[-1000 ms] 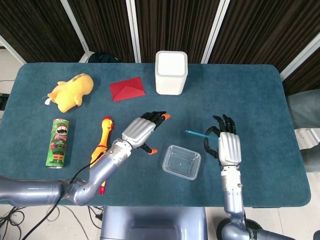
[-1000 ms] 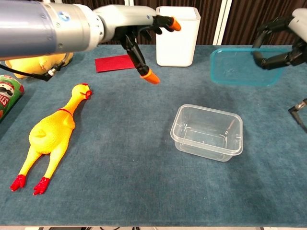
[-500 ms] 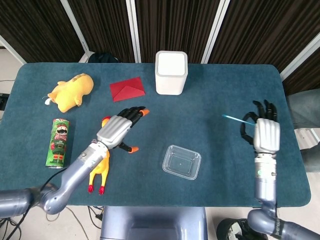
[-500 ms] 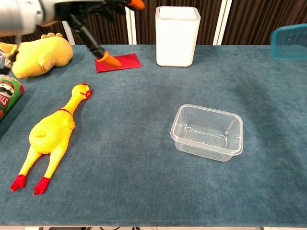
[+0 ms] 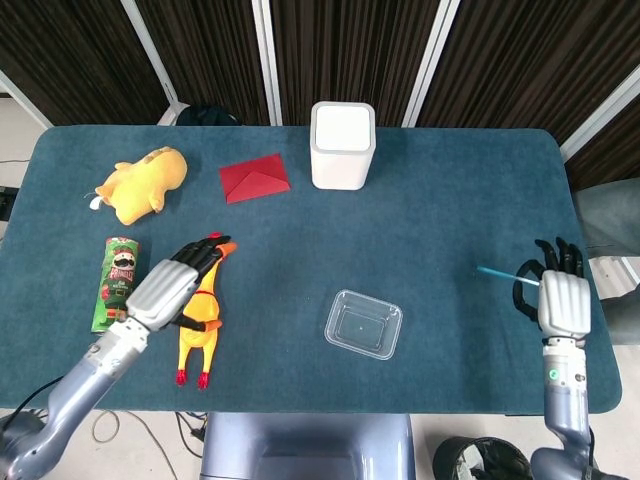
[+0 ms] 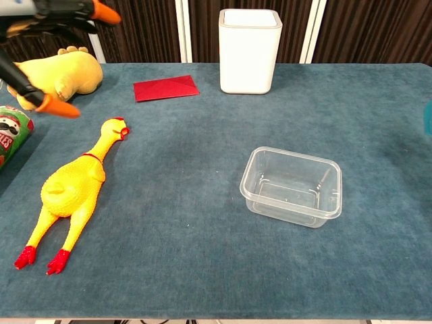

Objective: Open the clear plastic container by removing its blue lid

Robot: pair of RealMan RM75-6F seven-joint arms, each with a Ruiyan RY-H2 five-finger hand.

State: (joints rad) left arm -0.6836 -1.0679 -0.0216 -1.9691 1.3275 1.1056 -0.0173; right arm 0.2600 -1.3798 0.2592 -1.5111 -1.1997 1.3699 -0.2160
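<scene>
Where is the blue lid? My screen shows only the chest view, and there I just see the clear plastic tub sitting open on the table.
Observer: The head view shows it. The right hand holds the thin blue lid edge-on near the table's right edge, well away from the clear plastic container.
Visitor: What about the other side? Top left looks cut off on my screen.
Observer: In the head view the left hand hovers over the yellow rubber chicken, fingers apart and holding nothing.
Visitor: Anything next to it?
Observer: A green crisps can lies just left of that hand.
</scene>
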